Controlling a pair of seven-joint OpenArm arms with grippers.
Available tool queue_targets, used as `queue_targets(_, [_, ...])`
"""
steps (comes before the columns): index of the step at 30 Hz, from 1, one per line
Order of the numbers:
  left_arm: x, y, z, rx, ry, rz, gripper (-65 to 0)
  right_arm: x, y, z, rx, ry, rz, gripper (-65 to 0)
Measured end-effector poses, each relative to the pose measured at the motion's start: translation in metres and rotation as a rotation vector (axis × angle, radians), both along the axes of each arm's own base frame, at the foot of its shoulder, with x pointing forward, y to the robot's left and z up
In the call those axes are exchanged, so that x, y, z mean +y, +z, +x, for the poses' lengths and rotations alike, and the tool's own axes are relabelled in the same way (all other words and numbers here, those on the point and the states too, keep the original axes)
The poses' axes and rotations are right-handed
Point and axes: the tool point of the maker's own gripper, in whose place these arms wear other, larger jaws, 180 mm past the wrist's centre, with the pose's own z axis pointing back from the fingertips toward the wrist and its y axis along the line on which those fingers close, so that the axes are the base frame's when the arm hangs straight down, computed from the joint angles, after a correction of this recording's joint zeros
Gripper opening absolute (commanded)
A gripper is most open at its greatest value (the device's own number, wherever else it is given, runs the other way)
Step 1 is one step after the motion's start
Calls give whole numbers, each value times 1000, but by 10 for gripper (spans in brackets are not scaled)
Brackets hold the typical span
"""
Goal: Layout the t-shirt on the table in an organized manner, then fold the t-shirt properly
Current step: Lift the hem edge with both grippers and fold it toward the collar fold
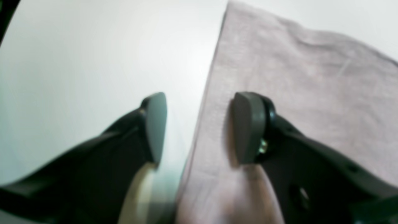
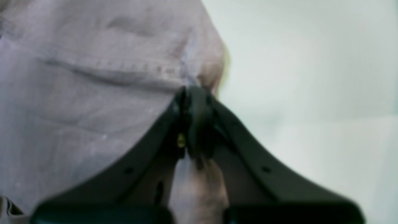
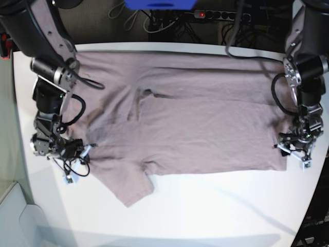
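The dusty-pink t-shirt (image 3: 195,128) lies spread across the white table (image 3: 216,216), neck end toward the base view's left and hem toward its right, one sleeve (image 3: 131,188) pointing at the front edge. My left gripper (image 1: 199,127) is open and straddles the shirt's edge (image 1: 205,93): one pad (image 1: 155,127) is over bare table (image 1: 93,46), the other pad (image 1: 247,127) over the cloth. In the base view this gripper (image 3: 285,149) is at the hem's front corner. My right gripper (image 2: 194,96) is shut on a pinch of the t-shirt (image 2: 93,93) beside a stitched seam; it (image 3: 86,149) sits at the shirt's left side.
A power strip (image 3: 216,14) and loose cables lie behind the table's back edge, with a blue object (image 3: 159,4) above. The table's rounded edge (image 3: 18,128) runs close by the right arm. Bare white tabletop stretches in front of the shirt.
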Motion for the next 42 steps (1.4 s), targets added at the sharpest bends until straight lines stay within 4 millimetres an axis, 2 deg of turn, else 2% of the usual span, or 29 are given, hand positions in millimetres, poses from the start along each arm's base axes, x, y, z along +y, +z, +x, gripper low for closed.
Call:
queue_targets(7, [-4,-3,-1,-12,-10,1,-326,0,-1,-1,-3,-5,9,-650])
queue_targets(9, [-7,-3,0,-14,-19,-7,-401,0,-1,-1,-3,-5,9,-650])
queue_targets(13, [-18,-5,4,-21,-32,-21,-639,0,-1,-1,-4,-5,10,-650])
queue_targets(14, [-19,-6,3,-21,-33,-17,-650,1,-1,-1,-4,-5,11,-650])
queue_targets(16, [-20,-7,2,-36,-32,-16,-632,1,-1,-1,-3,-5,11,-650])
queue_targets(18, [-19,-7,1,-38,-33,-14,-650,1,-1,-1,-3,-5,11,-650])
queue_targets(23, [-20,-2,2,-29,-41,-12,-648,1,-2,-2,-10,-10,19,-650])
queue_targets(26, [-21,2,-4,-10,-27,-44,-648,-1,0,-2,-12,-10,9,-650])
queue_targets(29, [-24,7,-16,17,-41,-44,-648,-10,3,-10,22,-9,-71,-650])
queue_targets(33, [-30,16,-18,25,-61,-40,-648,-22,14,-24,45,-21,-187,-650])
queue_targets(37, [-29,29,-9,-16,-62,-33,-648,-27,37,-23,-9,-39,-239,-650])
queue_targets(39, [-29,27,-12,-9,-61,-33,-648,-30,44,-23,-23,-49,-257,-650])
queue_targets(42, [-30,24,-14,1,-62,-37,-648,-37,44,-33,-21,-59,-282,-650])
